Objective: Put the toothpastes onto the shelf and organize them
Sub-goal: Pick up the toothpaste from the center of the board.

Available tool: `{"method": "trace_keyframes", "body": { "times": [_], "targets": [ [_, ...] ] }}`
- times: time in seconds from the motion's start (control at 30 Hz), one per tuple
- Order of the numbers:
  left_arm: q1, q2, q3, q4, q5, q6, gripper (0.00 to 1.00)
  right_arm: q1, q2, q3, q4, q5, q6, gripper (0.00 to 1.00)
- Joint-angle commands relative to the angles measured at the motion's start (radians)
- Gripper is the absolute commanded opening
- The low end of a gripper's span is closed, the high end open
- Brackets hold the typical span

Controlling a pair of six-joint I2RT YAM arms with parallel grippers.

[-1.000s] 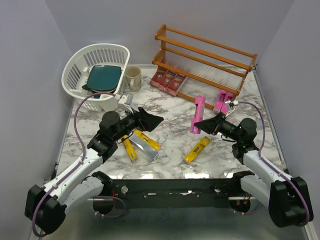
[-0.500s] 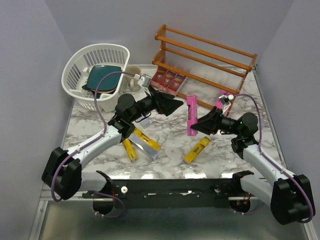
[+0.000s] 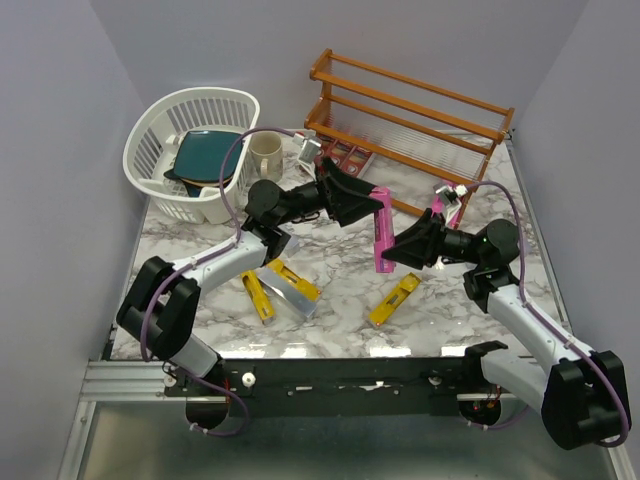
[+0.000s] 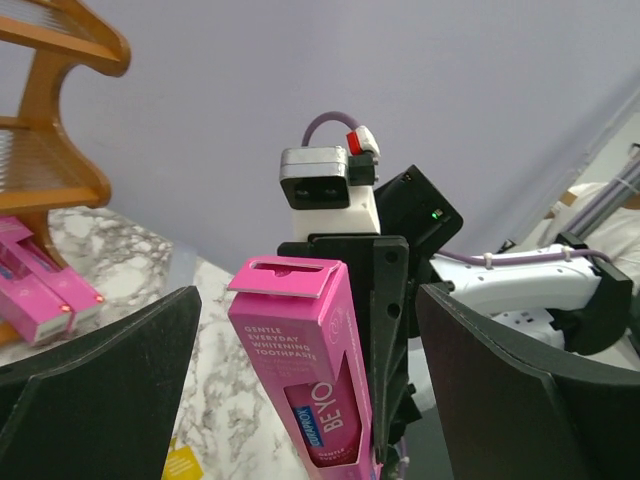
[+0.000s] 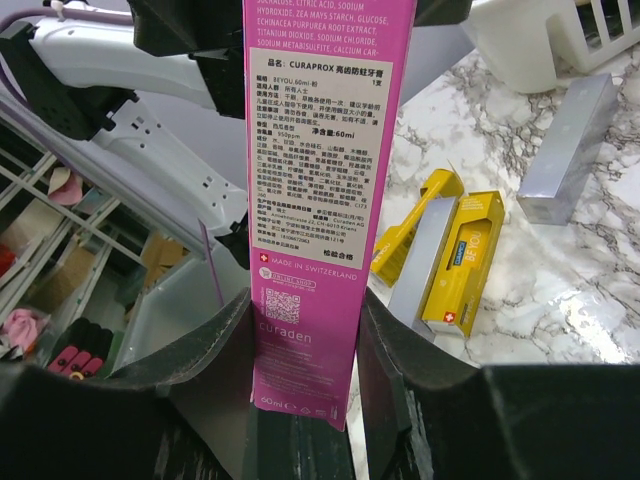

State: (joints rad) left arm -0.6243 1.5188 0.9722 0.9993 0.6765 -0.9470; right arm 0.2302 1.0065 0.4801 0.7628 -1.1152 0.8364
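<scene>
My right gripper (image 3: 398, 248) is shut on the lower end of a magenta-pink toothpaste carton (image 3: 382, 228) and holds it upright above the table's middle. In the right wrist view the carton (image 5: 318, 190) stands between my pads (image 5: 225, 360). My left gripper (image 3: 372, 205) is open at the carton's top end. In the left wrist view the carton (image 4: 310, 370) stands between the wide-apart fingers (image 4: 100, 390), clear of both. The shelf (image 3: 410, 120) stands at the back right, with red cartons (image 3: 335, 160) on its lowest tier and pink cartons (image 3: 447, 200) at its foot.
Yellow cartons (image 3: 395, 300) (image 3: 293, 279) (image 3: 259, 297) and a silver carton (image 3: 290, 296) lie on the marble near the front. A white basket (image 3: 190, 150) holding a teal plate (image 3: 207, 155) and a beige mug (image 3: 266, 155) stand at the back left.
My left arm has swung from the yellow cartons back and right, up to the pink carton's top. My right gripper has lifted the carton and shifted it slightly left.
</scene>
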Motion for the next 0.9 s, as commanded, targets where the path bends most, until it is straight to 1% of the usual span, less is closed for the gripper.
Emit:
{"method": "trace_keyframes", "body": {
  "times": [0.0, 0.1, 0.23, 0.3, 0.33, 0.4, 0.53, 0.6, 0.73, 0.8, 0.87],
  "targets": [
    [-0.008, 0.049, 0.026, 0.208, 0.084, -0.134, 0.99, 0.011, -0.014, 0.037, 0.004, -0.031, -0.023, 0.42],
    [-0.008, 0.082, 0.034, 0.266, 0.107, -0.188, 0.96, 0.014, -0.014, 0.040, 0.004, -0.034, -0.023, 0.42],
    [-0.011, 0.115, 0.037, 0.350, 0.123, -0.251, 0.87, 0.017, -0.006, 0.045, 0.004, -0.040, -0.023, 0.42],
    [-0.012, 0.129, 0.040, 0.380, 0.132, -0.272, 0.84, 0.018, -0.003, 0.046, 0.006, -0.041, -0.023, 0.42],
    [-0.012, 0.132, 0.042, 0.384, 0.136, -0.277, 0.79, 0.017, 0.001, 0.048, 0.006, -0.041, -0.023, 0.42],
    [-0.012, 0.136, 0.042, 0.392, 0.138, -0.279, 0.77, 0.018, 0.004, 0.049, 0.007, -0.041, -0.025, 0.42],
    [-0.014, 0.135, 0.039, 0.381, 0.133, -0.265, 0.65, 0.021, 0.011, 0.052, 0.006, -0.040, -0.025, 0.42],
    [-0.014, 0.138, 0.040, 0.380, 0.130, -0.266, 0.62, 0.024, 0.015, 0.054, 0.007, -0.040, -0.026, 0.42],
    [-0.014, 0.135, 0.036, 0.384, 0.127, -0.266, 0.47, 0.026, 0.023, 0.057, 0.006, -0.041, -0.028, 0.42],
    [-0.014, 0.133, 0.034, 0.381, 0.126, -0.263, 0.45, 0.027, 0.027, 0.058, 0.006, -0.041, -0.029, 0.42],
    [-0.014, 0.133, 0.030, 0.378, 0.126, -0.260, 0.39, 0.027, 0.029, 0.058, 0.004, -0.041, -0.031, 0.42]
  ]
}}
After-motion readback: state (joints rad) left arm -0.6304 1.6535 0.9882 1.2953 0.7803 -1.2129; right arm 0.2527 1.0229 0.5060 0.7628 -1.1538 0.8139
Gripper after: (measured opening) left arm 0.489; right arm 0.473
